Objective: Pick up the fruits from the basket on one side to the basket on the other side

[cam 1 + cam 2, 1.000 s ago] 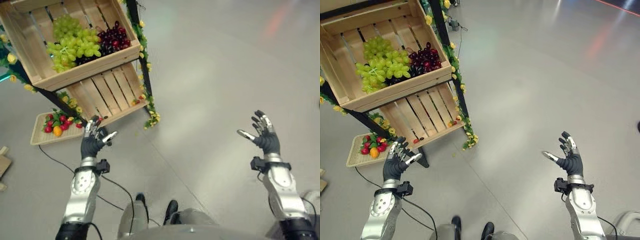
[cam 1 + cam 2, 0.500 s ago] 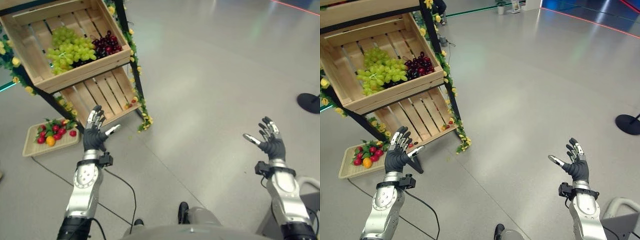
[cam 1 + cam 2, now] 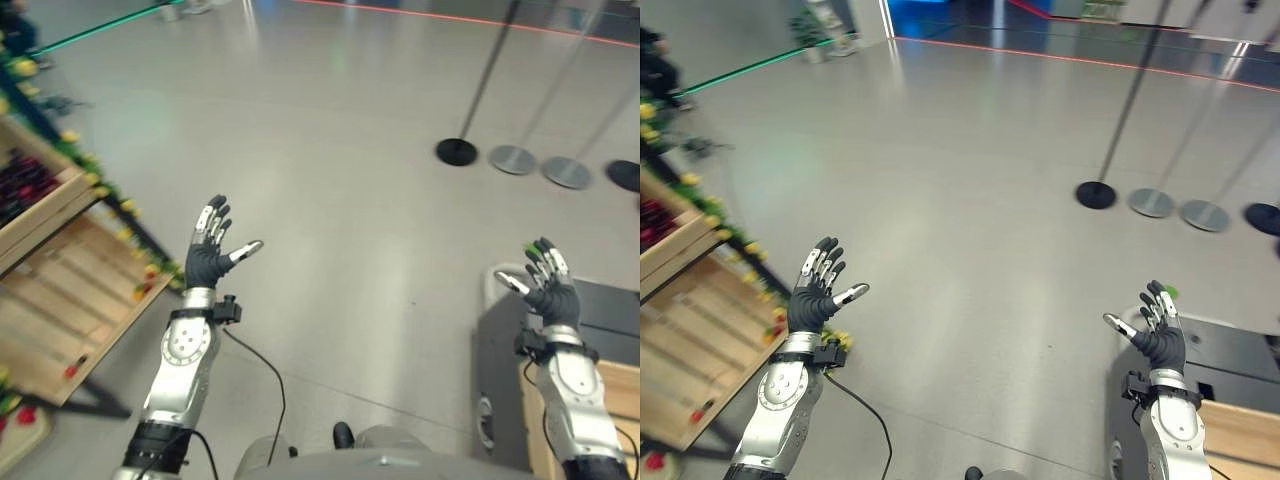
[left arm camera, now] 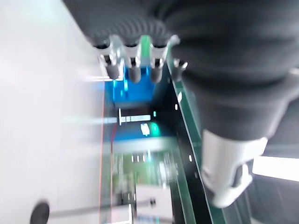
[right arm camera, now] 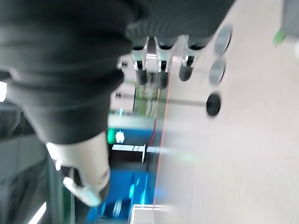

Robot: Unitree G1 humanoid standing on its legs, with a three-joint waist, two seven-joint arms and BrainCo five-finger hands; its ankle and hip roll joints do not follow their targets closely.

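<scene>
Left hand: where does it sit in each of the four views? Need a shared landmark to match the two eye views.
Left eye view: left hand left of centre, raised, fingers spread, holding nothing.
Right eye view: lower left, same open pose.
Left wrist view: dark cover across the top, fingers and thumb beside it.
Right wrist view: not in it.
Shared landmark: the black round stand base on the floor, upper right in both eye views.

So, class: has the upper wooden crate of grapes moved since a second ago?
No. The whole view swung right, so the camera moved; the upper wooden crate keeps its place above the lower slatted crate.
</scene>
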